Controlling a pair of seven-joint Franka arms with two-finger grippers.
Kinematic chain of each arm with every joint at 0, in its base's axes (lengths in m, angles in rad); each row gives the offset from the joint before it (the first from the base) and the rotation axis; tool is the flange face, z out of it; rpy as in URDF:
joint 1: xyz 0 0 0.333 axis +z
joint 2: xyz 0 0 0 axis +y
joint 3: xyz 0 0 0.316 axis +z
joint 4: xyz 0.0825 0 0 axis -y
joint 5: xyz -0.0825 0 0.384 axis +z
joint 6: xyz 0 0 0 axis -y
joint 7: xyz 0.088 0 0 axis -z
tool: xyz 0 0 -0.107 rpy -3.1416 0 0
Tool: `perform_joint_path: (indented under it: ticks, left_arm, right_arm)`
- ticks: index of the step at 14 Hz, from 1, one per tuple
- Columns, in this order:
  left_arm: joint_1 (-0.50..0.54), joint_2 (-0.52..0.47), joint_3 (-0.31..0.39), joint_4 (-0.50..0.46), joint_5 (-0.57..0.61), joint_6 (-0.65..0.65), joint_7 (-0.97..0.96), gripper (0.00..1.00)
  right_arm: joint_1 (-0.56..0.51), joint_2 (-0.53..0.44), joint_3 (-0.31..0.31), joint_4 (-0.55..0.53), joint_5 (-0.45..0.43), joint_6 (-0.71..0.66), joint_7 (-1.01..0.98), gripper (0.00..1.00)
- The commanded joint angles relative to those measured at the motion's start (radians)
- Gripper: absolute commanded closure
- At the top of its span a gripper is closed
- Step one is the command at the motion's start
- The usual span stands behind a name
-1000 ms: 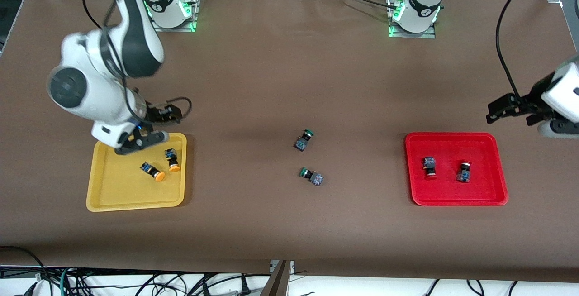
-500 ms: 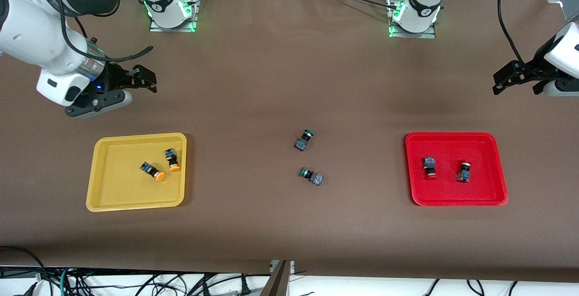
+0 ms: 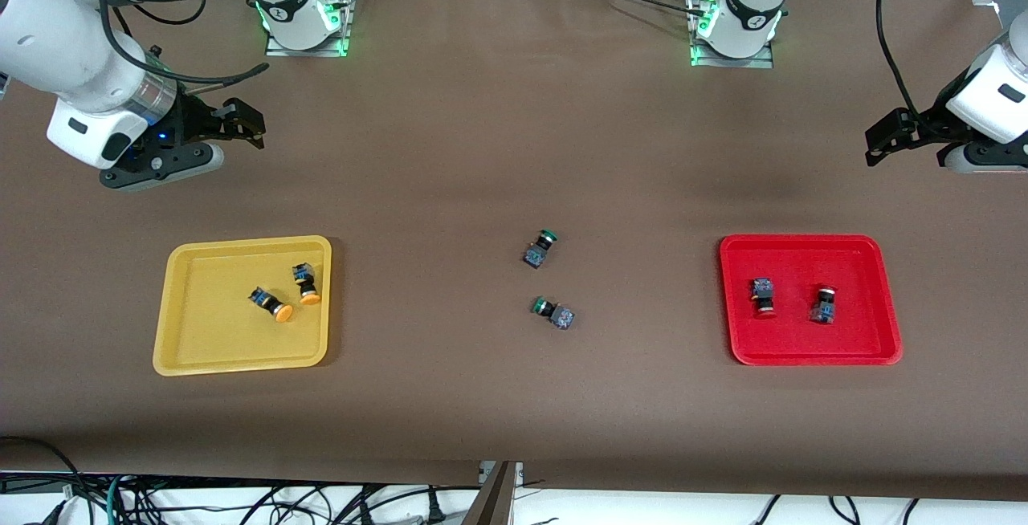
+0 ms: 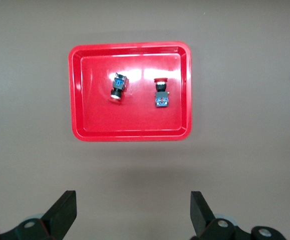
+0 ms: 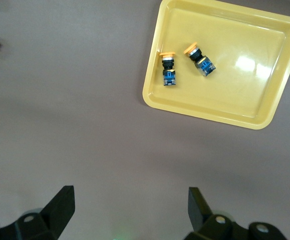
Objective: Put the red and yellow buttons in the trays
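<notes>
— Where are the claws?

— The right gripper (image 3: 241,125) hangs over bare brown table, above the stretch between the right arm's base and the shallow yellow plastic tray (image 3: 193,352). Its fingers are spread wide with nothing between them; the right wrist view shows both black fingertips (image 5: 63,202) apart over bare cloth. The left gripper (image 3: 887,140) hangs over the table at the left arm's end, also released, its fingers (image 4: 199,210) parted and empty.

— And the buttons?

— Two dark-bodied push-buttons with orange-yellow caps lie on their sides in the yellow tray, near the rim that faces the table's middle: one yellow button (image 3: 305,284) and, just beside it and nearer the front camera, the other yellow button (image 3: 271,305). Two red-capped buttons lie in the shallow red plastic tray (image 3: 811,358) at the left arm's end: one red button (image 3: 763,297) and the second red button (image 3: 823,305), apart.

— Anything outside the trays?

— Two green-capped switches on the table's middle, one green switch (image 3: 540,249) farther from the camera than the other green switch (image 3: 554,313).
</notes>
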Motion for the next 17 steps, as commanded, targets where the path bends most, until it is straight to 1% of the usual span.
perform_joint_path:
  ticks: [1, 2, 3, 6, 12, 17]
  left_arm:
    - [-0.011, 0.002, 0.004, 0.004, 0.02, -0.019, 0.007, 0.0]
    - [-0.011, 0.004, 0.004, 0.004, 0.018, -0.019, 0.008, 0.0]
    - [-0.011, 0.005, 0.004, 0.018, 0.017, -0.02, 0.01, 0.0]
    - [-0.011, 0.021, 0.004, 0.04, 0.017, -0.023, 0.007, 0.0]
    - [-0.011, 0.028, 0.004, 0.043, 0.017, -0.023, 0.01, 0.0]
    - [-0.007, 0.028, 0.004, 0.041, 0.014, -0.022, 0.012, 0.0]
  right_arm:
    - [-0.172, -0.06, 0.167, -0.026, -0.015, -0.032, 0.028, 0.0]
    - [-0.235, -0.077, 0.226, -0.029, -0.017, -0.044, 0.028, 0.0]
    - [-0.276, -0.088, 0.263, -0.035, -0.018, -0.047, 0.028, 0.0]
    - [-0.28, -0.094, 0.266, -0.033, -0.035, -0.049, 0.027, 0.0]
    - [-0.28, -0.083, 0.266, -0.009, -0.034, -0.036, 0.03, 0.0]
    - [-0.29, -0.042, 0.249, 0.094, -0.034, -0.044, 0.016, 0.0]
